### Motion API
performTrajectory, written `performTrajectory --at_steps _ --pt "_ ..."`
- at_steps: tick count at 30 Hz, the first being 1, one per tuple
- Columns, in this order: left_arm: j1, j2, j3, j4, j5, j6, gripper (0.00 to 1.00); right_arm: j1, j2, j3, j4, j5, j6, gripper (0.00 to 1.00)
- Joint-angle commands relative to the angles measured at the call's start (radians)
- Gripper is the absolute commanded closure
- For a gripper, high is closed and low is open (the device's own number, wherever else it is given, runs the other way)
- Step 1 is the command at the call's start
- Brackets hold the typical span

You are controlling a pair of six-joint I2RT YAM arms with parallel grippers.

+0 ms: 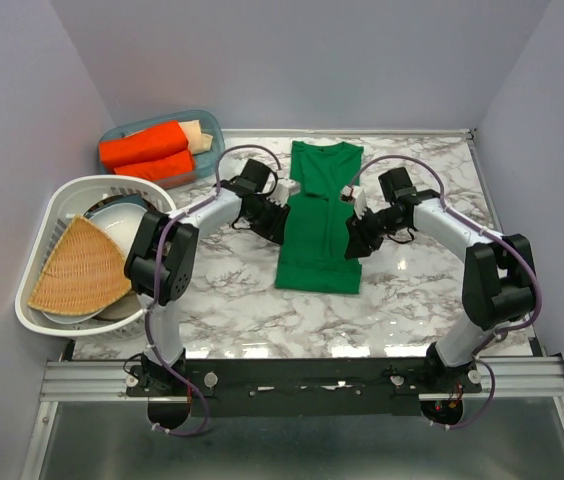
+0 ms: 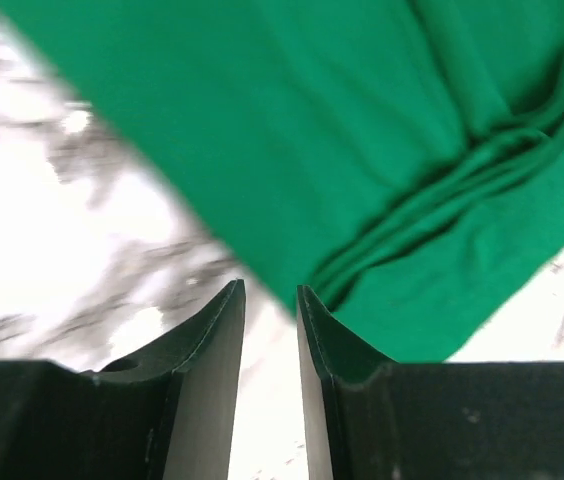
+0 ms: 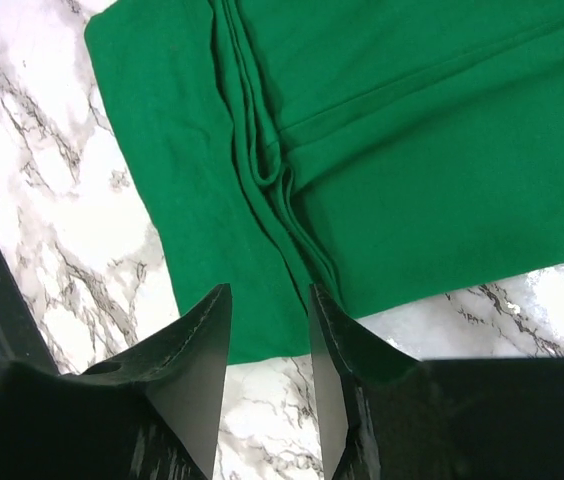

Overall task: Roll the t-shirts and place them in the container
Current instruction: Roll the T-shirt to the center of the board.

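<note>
The green shirt (image 1: 317,222) lies flat in the middle of the table (image 1: 422,300), folded into 1 long strip with its collar at 12 o'clock and hem at 6. The left gripper (image 1: 282,224) sits at the strip's 9 o'clock edge, the right gripper (image 1: 354,238) at its 3 o'clock edge. In both wrist views the jaws stand slightly parted with nothing between them, the cloth just ahead of the tips. At 10 o'clock a bin (image 1: 218,135) holds 2 orange rolls (image 1: 147,152) and 1 beige roll (image 1: 194,132).
</note>
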State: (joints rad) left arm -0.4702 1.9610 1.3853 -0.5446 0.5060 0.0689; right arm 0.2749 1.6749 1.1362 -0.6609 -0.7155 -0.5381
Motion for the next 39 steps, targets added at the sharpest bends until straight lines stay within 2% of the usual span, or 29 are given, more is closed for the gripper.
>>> performTrajectory --at_steps 1,4,5,6,8,10,11,14,19,25,33,39 --pt "0.041 -0.141 -0.017 0.064 -0.104 0.063 0.61 0.004 -0.004 0.014 -0.005 0.004 0.012 0.55" --pt "0.03 -0.253 -0.11 0.043 0.026 0.159 0.57 0.004 -0.033 0.004 -0.006 0.021 0.012 0.53" --pt "0.019 -0.293 -0.149 0.046 0.048 0.196 0.54 0.004 -0.047 -0.001 -0.008 0.027 0.01 0.53" --pt "0.006 -0.336 -0.191 0.052 0.064 0.241 0.45 0.004 -0.059 -0.009 -0.008 0.043 0.007 0.52" --pt "-0.053 -0.477 -0.343 0.101 0.06 0.401 0.38 0.004 -0.101 -0.035 -0.008 0.059 0.001 0.5" --pt "-0.102 -0.587 -0.467 0.156 0.019 0.492 0.32 0.003 -0.13 -0.053 -0.005 0.088 -0.003 0.49" --pt "-0.152 -0.612 -0.497 0.166 0.006 0.572 0.31 0.001 -0.159 -0.074 -0.003 0.096 -0.005 0.47" --pt "-0.209 -0.665 -0.577 0.192 -0.03 0.679 0.31 0.003 -0.21 -0.107 0.004 0.122 -0.005 0.45" --pt "-0.261 -0.614 -0.609 0.254 -0.055 0.746 0.32 0.003 -0.331 -0.168 0.003 0.136 0.0 0.43" --pt "-0.271 -0.538 -0.609 0.324 -0.073 0.782 0.32 0.003 -0.432 -0.211 -0.02 0.145 0.009 0.42" --pt "-0.294 -0.409 -0.532 0.241 -0.075 0.836 0.37 0.003 -0.518 -0.25 -0.022 0.169 0.013 0.41" --pt "-0.314 -0.292 -0.436 0.14 -0.165 0.861 0.48 0.003 -0.584 -0.262 -0.005 0.2 0.018 0.41"
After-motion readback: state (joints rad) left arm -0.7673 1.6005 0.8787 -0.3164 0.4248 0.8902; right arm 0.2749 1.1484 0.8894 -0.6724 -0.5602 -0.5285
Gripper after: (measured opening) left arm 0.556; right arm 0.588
